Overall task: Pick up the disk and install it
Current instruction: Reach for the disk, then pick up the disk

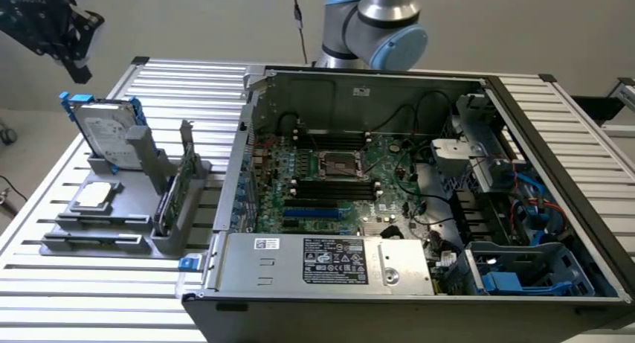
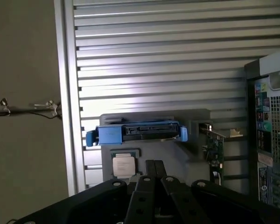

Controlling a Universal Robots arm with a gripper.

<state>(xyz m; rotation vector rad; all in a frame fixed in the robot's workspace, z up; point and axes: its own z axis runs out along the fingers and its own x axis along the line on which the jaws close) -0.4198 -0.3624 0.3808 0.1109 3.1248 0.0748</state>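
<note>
Slatted alu table [image 1: 89, 291] carries everything. An open PC case [image 1: 377, 86] lies on its side on it, taking up the middle and the exterior view's right. Inside are the motherboard [image 1: 337, 172], a PSU [image 1: 328, 265] w/ label along the near edge, and a blue drive cage [image 1: 516, 272] in the near corner at the exterior view's right.

Arm [image 1: 382, 27]: joints w/ a blue cap rise behind the case's far wall. Its wrist end is over at the exterior view's upper left. The gripper [image 1: 77, 71] hangs in the air there, tips pointing down, above the disk [image 1: 104, 135] and well apart from it. Jaws together, nothing btwn them; in the wrist view the gripper [image 2: 154, 168] shows dark fingers [image 2: 149, 169] pressed side by side.

A grey holder [image 1: 100, 242] sits on the table just beside the case, at the exterior view's left. The disk stands upright on edge at the holder's far end, w/ blue carrier round it and label face toward the exterior camera. The wrist view sees the disk [image 2: 144, 132] edge-on from above.

A green card [image 1: 178, 183] stands on edge in the slot nearest the case. A square silver chip [image 1: 94, 196] lies flat on the holder, near the disk on its camera side.
</note>
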